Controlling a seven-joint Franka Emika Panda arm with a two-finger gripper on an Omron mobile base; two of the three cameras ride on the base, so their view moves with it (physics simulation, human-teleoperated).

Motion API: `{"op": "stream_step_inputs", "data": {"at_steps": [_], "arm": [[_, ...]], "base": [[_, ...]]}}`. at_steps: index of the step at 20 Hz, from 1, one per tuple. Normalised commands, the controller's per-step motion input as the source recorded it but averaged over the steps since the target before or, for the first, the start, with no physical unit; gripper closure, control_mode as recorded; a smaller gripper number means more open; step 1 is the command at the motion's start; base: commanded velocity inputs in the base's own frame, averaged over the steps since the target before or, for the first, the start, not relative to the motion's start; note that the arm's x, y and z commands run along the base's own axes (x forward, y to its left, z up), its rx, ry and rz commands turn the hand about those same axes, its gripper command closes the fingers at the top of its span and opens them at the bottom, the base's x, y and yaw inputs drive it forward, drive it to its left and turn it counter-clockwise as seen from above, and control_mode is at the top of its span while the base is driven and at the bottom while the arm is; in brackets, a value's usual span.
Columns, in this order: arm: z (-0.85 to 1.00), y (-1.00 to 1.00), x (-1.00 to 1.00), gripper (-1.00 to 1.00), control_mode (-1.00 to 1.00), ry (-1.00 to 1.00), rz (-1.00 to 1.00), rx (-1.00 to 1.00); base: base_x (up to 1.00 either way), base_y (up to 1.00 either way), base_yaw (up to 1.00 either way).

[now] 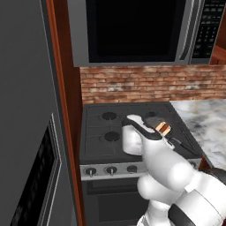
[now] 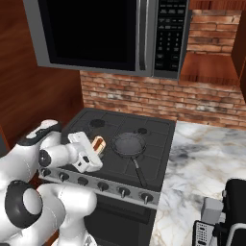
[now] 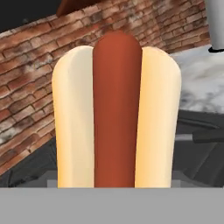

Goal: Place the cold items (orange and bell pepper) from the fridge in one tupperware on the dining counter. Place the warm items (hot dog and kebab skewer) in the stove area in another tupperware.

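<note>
I read the gripper [image 2: 96, 146] as closed on the hot dog [image 3: 116, 114], holding it clear above the stove [image 1: 95, 128]. The load looks light and soft; I judge a mid-length grip across the bun best, with gentle squeeze. Just beyond sits a frying pan [image 2: 129, 144], then the brick wall [image 2: 144, 98].
</note>
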Motion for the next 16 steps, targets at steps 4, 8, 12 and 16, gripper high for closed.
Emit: {"op": "stream_step_inputs", "data": {"at_steps": [4, 8, 12, 16], "arm": [[1.0, -0.21, -0.9, 1.0, -1.0, 0.4, 0.06, 0.0], [0.62, -0.17, -0.91, 1.0, -1.0, -0.03, 0.0, -0.19], [0.52, -0.32, -0.98, 1.0, -1.0, 0.0, 0.01, -0.56], [0.43, -0.5, -1.0, 1.0, -1.0, 0.03, 0.0, -0.85]], "base": [[0.0, 0.0, 0.0], [0.0, 0.0, 0.0], [0.0, 0.0, 0.0], [0.0, 0.0, 0.0]]}}
